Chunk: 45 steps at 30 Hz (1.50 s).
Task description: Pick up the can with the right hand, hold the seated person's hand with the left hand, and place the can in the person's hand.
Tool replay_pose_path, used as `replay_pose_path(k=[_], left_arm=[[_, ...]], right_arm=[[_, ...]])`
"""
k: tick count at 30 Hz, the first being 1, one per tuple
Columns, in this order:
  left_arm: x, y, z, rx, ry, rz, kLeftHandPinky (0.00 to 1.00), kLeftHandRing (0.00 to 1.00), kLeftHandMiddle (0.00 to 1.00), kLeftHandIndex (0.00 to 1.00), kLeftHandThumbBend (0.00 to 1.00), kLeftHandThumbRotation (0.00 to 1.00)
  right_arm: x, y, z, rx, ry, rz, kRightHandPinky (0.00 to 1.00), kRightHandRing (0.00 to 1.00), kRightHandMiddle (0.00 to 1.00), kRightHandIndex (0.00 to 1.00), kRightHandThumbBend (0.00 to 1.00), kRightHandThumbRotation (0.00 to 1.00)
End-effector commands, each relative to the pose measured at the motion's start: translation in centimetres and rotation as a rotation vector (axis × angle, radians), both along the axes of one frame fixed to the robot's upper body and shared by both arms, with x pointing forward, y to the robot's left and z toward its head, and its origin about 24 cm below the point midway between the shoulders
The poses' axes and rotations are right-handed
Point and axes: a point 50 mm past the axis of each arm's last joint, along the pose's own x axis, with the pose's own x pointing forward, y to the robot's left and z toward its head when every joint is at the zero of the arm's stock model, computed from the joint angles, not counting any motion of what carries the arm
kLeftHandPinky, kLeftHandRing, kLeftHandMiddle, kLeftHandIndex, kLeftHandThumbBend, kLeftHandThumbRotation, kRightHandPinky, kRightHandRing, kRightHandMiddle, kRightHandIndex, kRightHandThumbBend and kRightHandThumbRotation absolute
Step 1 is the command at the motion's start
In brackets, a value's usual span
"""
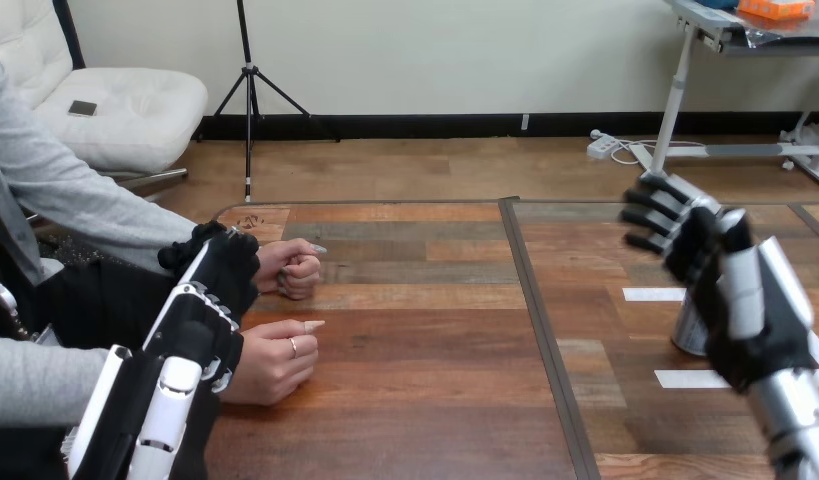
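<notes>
Right hand hovers spread wide just above the can standing on the table, whether lined up for the grab impossible to tell, while the left hand is well above the table, in front of the person's wrists in the view, grip impossible to tell.

The can is mostly hidden behind the right hand. Only its lower left side shows, and whether the 2 touch cannot be told. The left hand covers the wrists of the person's far hand and near hand. Both forearms are cut off by the bottom edge. The right arm hides the ends of 2 tape strips.
</notes>
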Motion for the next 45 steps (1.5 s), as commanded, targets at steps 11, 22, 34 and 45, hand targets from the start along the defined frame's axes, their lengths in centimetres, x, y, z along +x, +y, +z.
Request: replay_pose_path(k=[11, 22, 34, 45], left_arm=[[0.5, 0.1, 0.2, -0.034, -0.045, 0.019, 1.00, 0.99, 0.97, 0.95, 0.39, 0.85], [0.2, 0.0, 0.2, -0.027, -0.036, 0.018, 1.00, 1.00, 0.97, 0.95, 0.40, 0.86], [0.1, 0.1, 0.1, -0.009, -0.021, 0.023, 1.00, 1.00, 0.98, 0.97, 0.42, 0.88], [0.0, 0.1, 0.2, -0.003, -0.020, 0.030, 1.00, 1.00, 0.98, 0.96, 0.43, 0.88]], right_arm=[[3.9, -2.5, 4.2, -0.041, -0.118, -0.090, 0.89, 0.87, 0.86, 0.84, 0.86, 1.00], [5.2, -4.0, 5.2, -0.030, -0.093, -0.146, 0.90, 0.88, 0.86, 0.85, 0.86, 1.00], [6.1, -5.3, 5.7, -0.023, -0.047, -0.219, 0.85, 0.89, 0.87, 0.87, 0.83, 1.00], [6.8, -6.1, 5.7, -0.010, 0.018, -0.280, 0.86, 0.90, 0.88, 0.87, 0.83, 1.00]])
